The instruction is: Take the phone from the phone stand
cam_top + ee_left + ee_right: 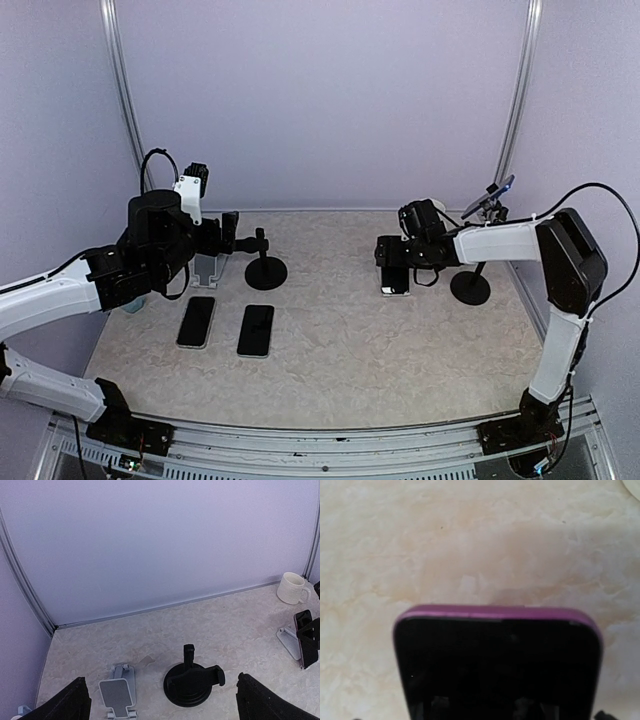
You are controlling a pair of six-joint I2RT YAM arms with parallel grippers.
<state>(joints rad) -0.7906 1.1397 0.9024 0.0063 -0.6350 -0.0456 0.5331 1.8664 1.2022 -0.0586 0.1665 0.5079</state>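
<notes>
Phone (395, 278) in a purple case, propped steeply in a pale stand (287, 641) on the surface (340, 340), right of centre. Its long axis rises from the surface, and its upper edge points toward the right gripper (393, 250). That gripper sits directly over the phone's upper end, and in the right wrist view the phone fills the lower frame. Its jaws do not grasp the phone, as they are wide open. The left gripper (160, 680) is released, jaws wide, and faces an empty black stand (192, 682), well apart from the phone. The right arm is much the nearer, so removal likely calls for a lift along the phone's long axis.
</notes>
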